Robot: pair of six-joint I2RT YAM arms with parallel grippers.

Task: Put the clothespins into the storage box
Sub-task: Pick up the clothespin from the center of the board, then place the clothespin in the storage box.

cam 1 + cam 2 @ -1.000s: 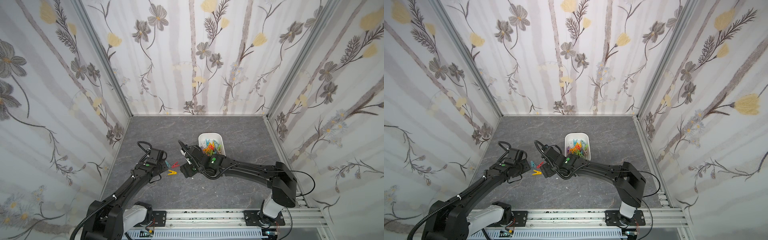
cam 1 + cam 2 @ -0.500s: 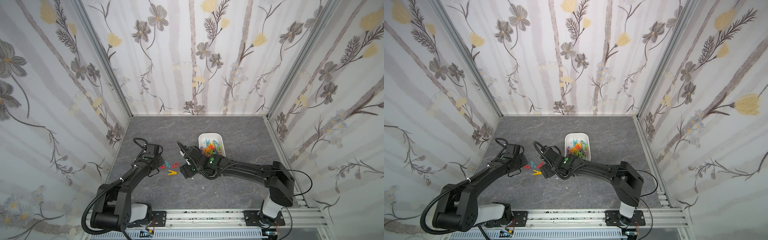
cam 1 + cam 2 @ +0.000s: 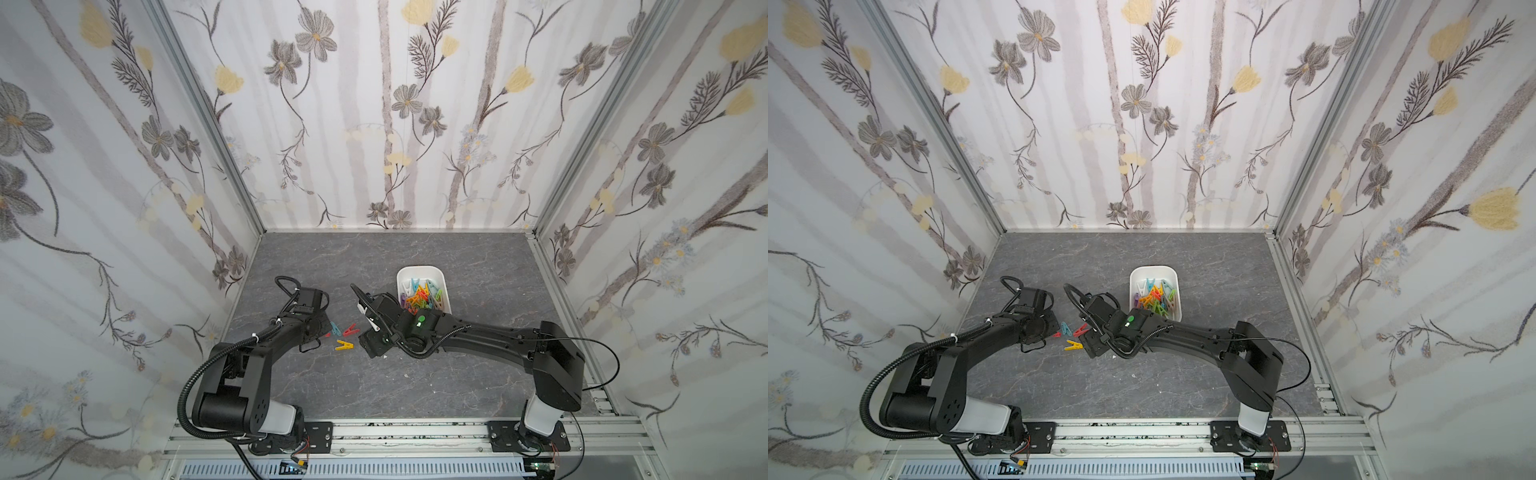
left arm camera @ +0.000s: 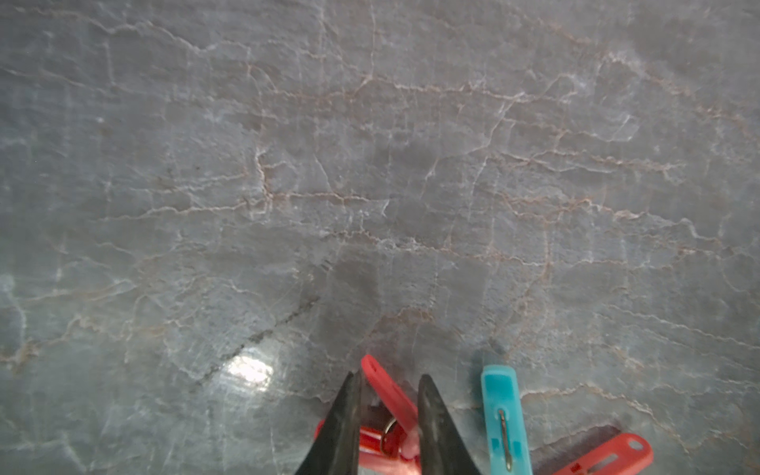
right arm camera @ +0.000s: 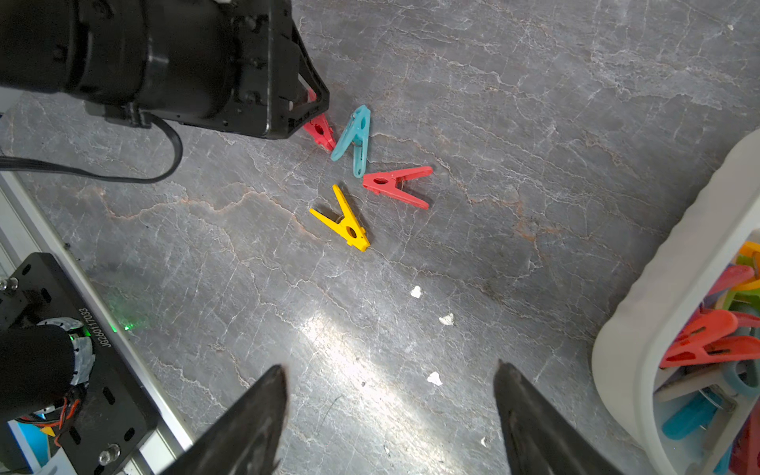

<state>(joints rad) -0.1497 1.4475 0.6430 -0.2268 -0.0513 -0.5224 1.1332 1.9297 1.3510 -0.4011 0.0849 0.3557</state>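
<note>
Right wrist view: storage box [image 5: 658, 308] holds most clothespins [image 5: 707, 341]; four wait on the table [image 5: 493, 103] near it. Left gripper [image 5: 314, 115] pinches a red clothespin [image 5: 321, 130]; right gripper [image 5: 390, 366] spread wide, empty, beside the box.

Grey veined tabletop [image 3: 374, 386], carrying: white storage box [image 5: 658, 312], standing; teal clothespin [image 5: 354, 137], yellow clothespin [image 5: 343, 220], two red clothespins [image 5: 397, 185], lying clustered; white specks [image 5: 416, 292] lying nearby.
</note>
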